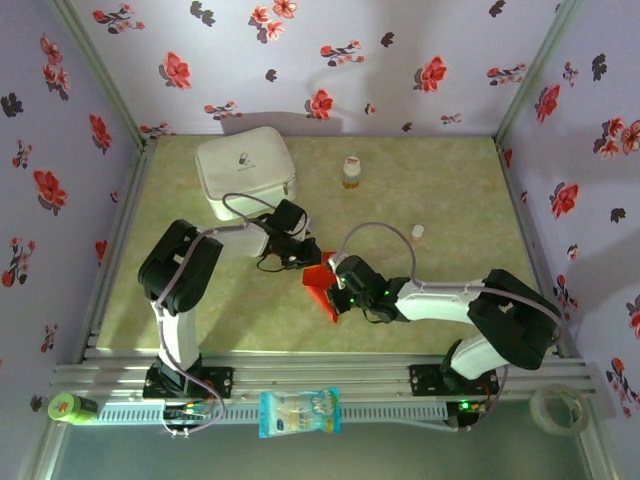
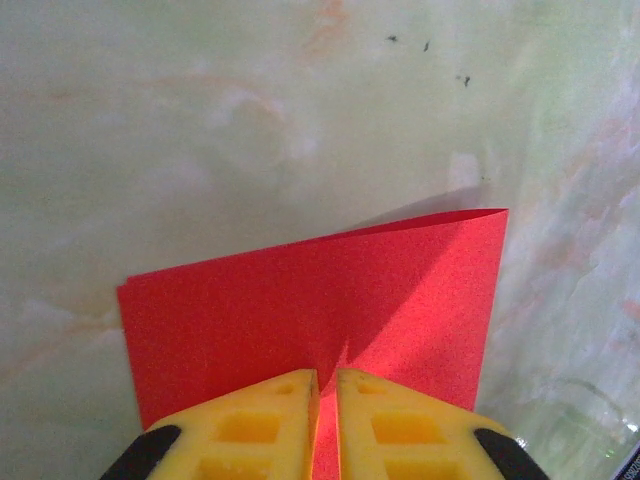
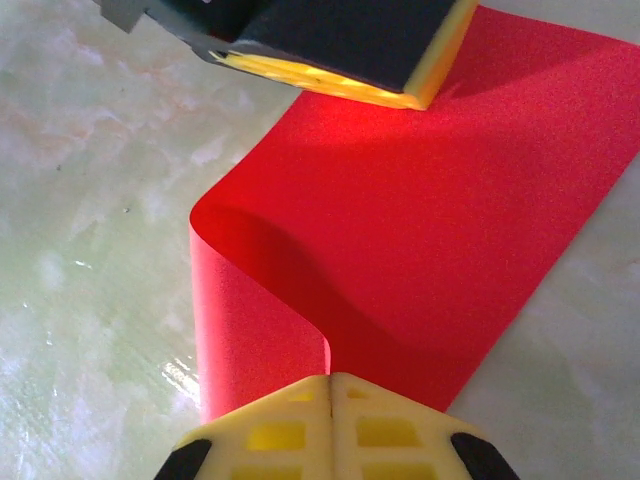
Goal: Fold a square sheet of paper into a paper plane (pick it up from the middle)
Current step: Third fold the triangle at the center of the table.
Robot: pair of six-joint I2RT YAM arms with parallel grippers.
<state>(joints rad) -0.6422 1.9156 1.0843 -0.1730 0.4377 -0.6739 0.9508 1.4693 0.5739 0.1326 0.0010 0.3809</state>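
Observation:
The square sheet of paper is bright red and lies between both grippers on the middle of the table. My left gripper is shut on top of it, with a thin strip of red in the slit between its yellow fingers. From there the sheet rises towards my right gripper. My right gripper is shut on one edge, where the sheet bends back in a loose curl. The left gripper's yellow fingers show at the top of the right wrist view. The paper plane is not folded yet.
A white zip case lies at the back left, close behind the left gripper. A small bottle stands at the back centre and a small white item right of centre. A blue-and-white snack packet rests on the front rail.

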